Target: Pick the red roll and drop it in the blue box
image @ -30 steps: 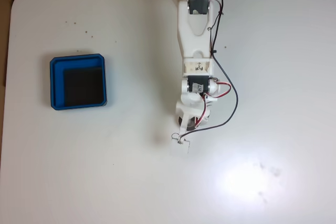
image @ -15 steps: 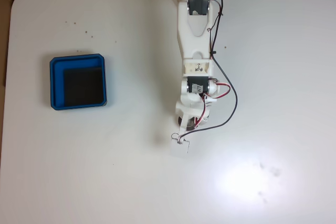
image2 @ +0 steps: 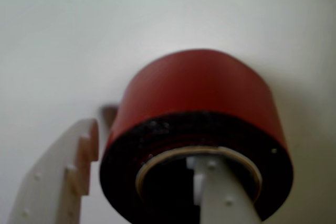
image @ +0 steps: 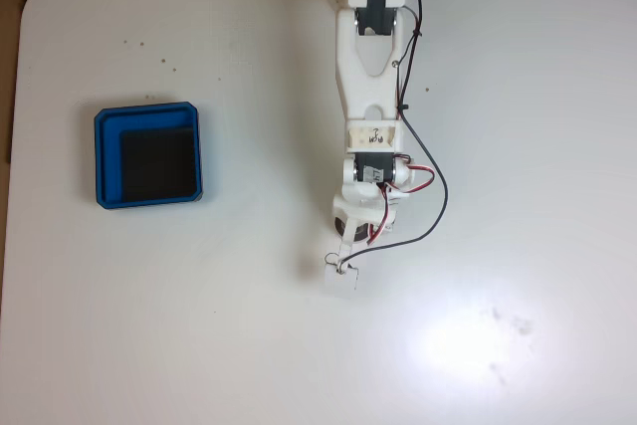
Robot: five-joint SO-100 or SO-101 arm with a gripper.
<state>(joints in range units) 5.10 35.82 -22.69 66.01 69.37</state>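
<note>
The grasping step is judged to be in hand. In the wrist view the red roll [image2: 197, 135] is seen lying flat on the white table [image2: 157, 19], its hollow core turned toward the camera. One white finger [image2: 223, 195] of the gripper [image2: 139, 179] is set inside the core at about 6 o'clock of the ring, and the other finger [image2: 58, 177] stands just outside the wall at about 8 o'clock, with a narrow gap left to the roll; the jaws are thus parted and nothing is gripped yet. In the fixed view the arm [image: 370, 97] is stretched down from 12 o'clock, and the blue box [image: 147, 154] sits well apart, at about 9 o'clock of the gripper [image: 343, 271]. Next, the jaws are to be closed on the wall before any lift and swing toward the box
</note>
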